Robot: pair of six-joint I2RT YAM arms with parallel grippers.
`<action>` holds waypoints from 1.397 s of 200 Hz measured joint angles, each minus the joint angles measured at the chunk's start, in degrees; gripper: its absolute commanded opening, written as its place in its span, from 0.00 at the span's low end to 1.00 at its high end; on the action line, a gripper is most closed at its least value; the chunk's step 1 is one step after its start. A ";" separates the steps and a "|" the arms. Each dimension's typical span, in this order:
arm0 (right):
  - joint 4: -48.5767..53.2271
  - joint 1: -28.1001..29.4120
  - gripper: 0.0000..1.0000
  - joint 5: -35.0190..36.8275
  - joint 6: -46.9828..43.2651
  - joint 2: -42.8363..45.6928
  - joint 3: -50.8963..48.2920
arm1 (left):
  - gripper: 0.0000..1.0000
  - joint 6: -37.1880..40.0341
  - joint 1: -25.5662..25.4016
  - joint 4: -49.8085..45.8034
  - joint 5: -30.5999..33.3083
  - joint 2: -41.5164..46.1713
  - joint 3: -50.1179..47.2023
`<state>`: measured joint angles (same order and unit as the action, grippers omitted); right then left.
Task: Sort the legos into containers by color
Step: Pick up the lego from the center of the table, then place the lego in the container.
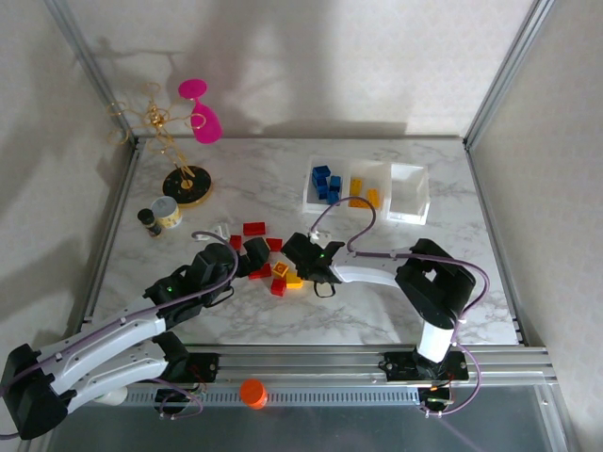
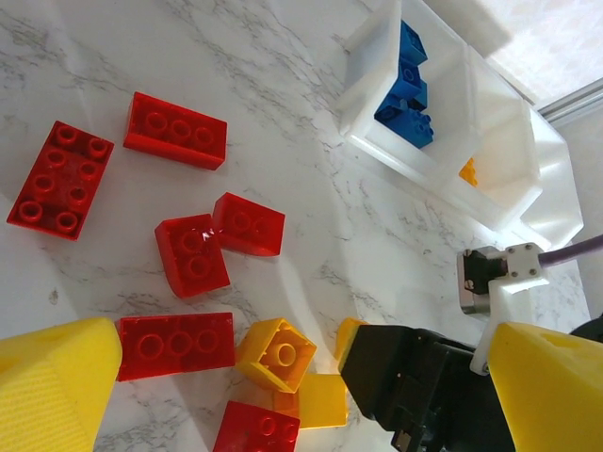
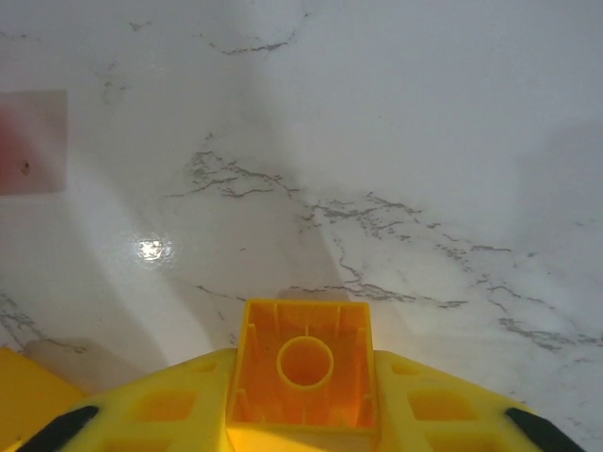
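Observation:
My right gripper (image 3: 303, 377) is shut on a yellow lego (image 3: 303, 339) whose hollow underside faces its camera, low over the marble. From above, that gripper (image 1: 301, 267) sits at the right edge of the loose pile of red legos (image 1: 253, 228) and yellow legos (image 1: 294, 280). My left gripper (image 1: 251, 254) is open at the pile's left side. Its wrist view has red legos (image 2: 175, 130), a hollow yellow lego (image 2: 278, 353) and the right gripper's black body (image 2: 424, 386). The containers (image 1: 411, 200) hold blue legos (image 1: 325, 182) in the left tray and yellow legos (image 1: 365, 191) in the middle tray.
A pink goblet (image 1: 201, 111), a gold wire ornament on a black base (image 1: 186, 184), a small round tin (image 1: 168, 211) and a dark little bottle (image 1: 150, 222) stand at the back left. Metal frame posts border the table. An orange knob (image 1: 252, 393) sits on the front rail.

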<state>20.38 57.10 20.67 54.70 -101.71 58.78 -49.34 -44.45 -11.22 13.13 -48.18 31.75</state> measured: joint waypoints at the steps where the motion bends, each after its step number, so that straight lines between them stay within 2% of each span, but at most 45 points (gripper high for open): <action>1: 0.00 0.00 0.30 0.02 0.04 0.02 -0.02 | 1.00 0.02 0.00 0.00 0.02 0.00 0.00; 52: 1.73 -0.26 0.30 2.43 -1.40 5.20 -0.20 | 1.00 0.07 0.00 0.28 -0.07 -0.94 0.09; 72: 2.38 -2.08 0.30 3.52 -3.15 8.87 -0.20 | 1.00 0.35 0.00 0.72 -0.46 -2.40 0.81; 101: 2.86 -9.88 0.31 5.03 -7.41 13.20 -0.07 | 1.00 1.14 0.00 2.25 -1.31 -5.40 2.91; 144: 1.16 -22.95 0.31 5.07 -15.13 13.49 2.40 | 1.00 2.23 0.00 5.81 -2.86 -10.78 6.03; 176: -2.32 -30.18 0.31 3.58 -20.94 7.56 8.37 | 1.00 3.28 0.00 8.07 -3.74 -15.52 8.74; 205: -5.11 -34.32 0.32 -0.04 -24.98 -0.39 14.32 | 1.00 3.93 0.02 9.60 -4.55 -19.15 11.17; 245: -5.84 -36.76 0.36 -2.21 -28.48 -10.69 23.61 | 1.00 4.24 0.26 10.75 -5.01 -21.42 12.37; 279: -5.81 -37.38 0.43 -2.89 -29.88 -13.86 25.14 | 1.00 4.35 0.94 11.17 -5.44 -21.57 12.37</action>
<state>14.57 19.73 17.78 24.82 -115.57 83.92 -44.99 -43.51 -0.05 7.68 -69.76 44.12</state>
